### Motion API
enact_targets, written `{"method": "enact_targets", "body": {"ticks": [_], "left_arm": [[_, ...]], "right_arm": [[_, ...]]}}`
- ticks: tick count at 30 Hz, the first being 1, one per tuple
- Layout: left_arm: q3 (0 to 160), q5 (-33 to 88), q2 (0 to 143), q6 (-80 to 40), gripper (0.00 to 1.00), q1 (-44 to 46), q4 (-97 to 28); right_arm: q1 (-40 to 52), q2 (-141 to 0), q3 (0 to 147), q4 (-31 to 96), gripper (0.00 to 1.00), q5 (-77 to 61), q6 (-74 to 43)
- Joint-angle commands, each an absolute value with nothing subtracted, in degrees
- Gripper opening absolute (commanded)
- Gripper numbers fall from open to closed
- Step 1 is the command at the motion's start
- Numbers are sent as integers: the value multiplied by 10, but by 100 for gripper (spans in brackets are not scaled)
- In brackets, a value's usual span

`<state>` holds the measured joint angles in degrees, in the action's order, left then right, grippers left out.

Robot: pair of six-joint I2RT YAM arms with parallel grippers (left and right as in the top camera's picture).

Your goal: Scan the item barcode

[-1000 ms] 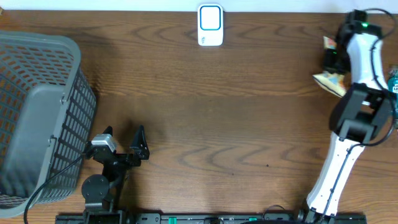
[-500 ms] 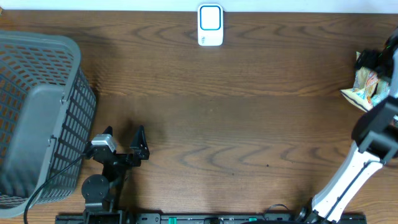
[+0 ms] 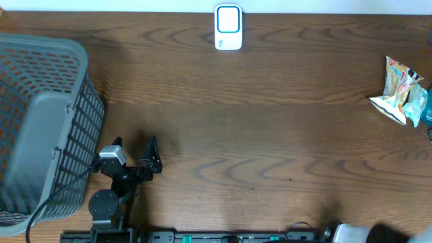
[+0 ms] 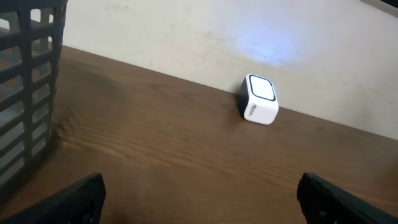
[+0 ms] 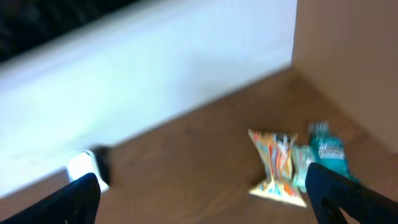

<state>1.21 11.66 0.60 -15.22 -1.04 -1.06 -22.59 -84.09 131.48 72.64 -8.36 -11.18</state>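
Note:
The item, a colourful snack bag (image 3: 398, 88), lies free on the table near the right edge, and the right wrist view shows it too (image 5: 277, 165). The white barcode scanner (image 3: 228, 27) stands at the far middle edge, with its blue-lit face up (image 4: 258, 99), and is blurred in the right wrist view (image 5: 87, 168). My left gripper (image 3: 133, 143) rests open at the front left, with bare table between its fingers (image 4: 202, 202). My right gripper (image 5: 205, 199) is open and empty, well back from the bag. In the overhead view only a blurred bit of that arm (image 3: 351, 233) shows.
A large grey mesh basket (image 3: 40, 121) fills the left side of the table, and its wall (image 4: 28, 93) stands close to my left gripper. A teal packet (image 3: 425, 108) lies against the bag at the right edge (image 5: 326, 149). A pale wall runs behind the scanner.
My right gripper carried the snack bag a little to the right, opened and let it go. The arm then swung back toward the front, almost out of the overhead view. The left arm stayed still.

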Motion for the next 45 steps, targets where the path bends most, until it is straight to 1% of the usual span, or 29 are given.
{"method": "enact_targets", "body": {"ticks": [1,13,18,23,29,34,37,40,45], "left_arm": [[2,124,2,-153,98,-12,-28],[2,124,2,-153,98,-12,-28],[2,124,2,-153,98,-12,-28],[2,124,2,-153,98,-12,-28],[2,124,2,-153,98,-12,-28],[2,124,2,-153,98,-12,-28],[2,124,2,-153,98,-12,-28],[2,124,2,-153,98,-12,-28],[2,124,2,-153,98,-12,-28]], "right_arm": [[-226,-766,1316,731,99,-96,-120],[-226,-496,1316,733,99,-91,-116],[-218,-405,1316,832,99,-77,-55],[-180,-354,1314,973,99,4,-25],[-112,-278,1252,970,99,11,-23],[-63,-217,1155,929,99,24,-23],[-45,-173,1067,879,99,42,-23],[-41,-125,955,797,99,42,-23],[-41,-61,753,626,99,42,-32]]}}
